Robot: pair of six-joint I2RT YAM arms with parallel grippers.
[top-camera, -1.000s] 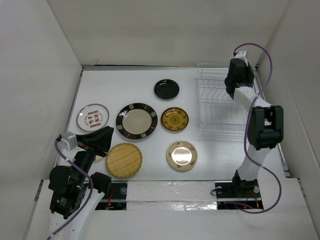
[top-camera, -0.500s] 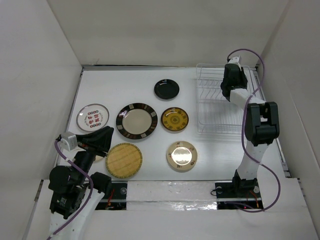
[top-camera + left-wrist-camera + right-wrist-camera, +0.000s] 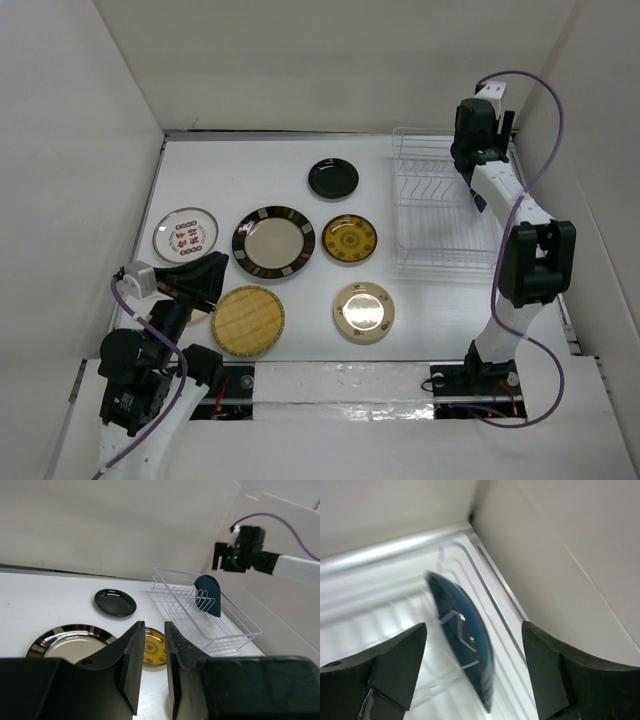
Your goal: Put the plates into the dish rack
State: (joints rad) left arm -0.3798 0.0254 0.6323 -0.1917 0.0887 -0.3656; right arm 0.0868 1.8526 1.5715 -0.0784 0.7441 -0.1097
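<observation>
The teal-blue plate (image 3: 465, 645) stands on edge between prongs at the far end of the white wire dish rack (image 3: 440, 215), also seen in the left wrist view as plate (image 3: 207, 595) in rack (image 3: 235, 625). My right gripper (image 3: 474, 626) hovers above it, open wide, with neither finger touching the plate. In the top view, that right gripper (image 3: 473, 160) is over the rack's back right corner. My left gripper (image 3: 205, 280) rests low at the near left. Its fingers (image 3: 132, 650) are a narrow gap apart with nothing between them.
Flat on the table lie a black plate (image 3: 333, 178), a striped-rim plate (image 3: 273, 241), a yellow-patterned plate (image 3: 349, 238), a cream plate (image 3: 363, 311), a tan woven-look plate (image 3: 248, 320) and a white plate with red marks (image 3: 185, 234). White walls enclose the table closely.
My right gripper has opened wide and let go of the teal plate, which now stands in the rack. The wrist has shifted back and to the right. The left arm has not moved.
</observation>
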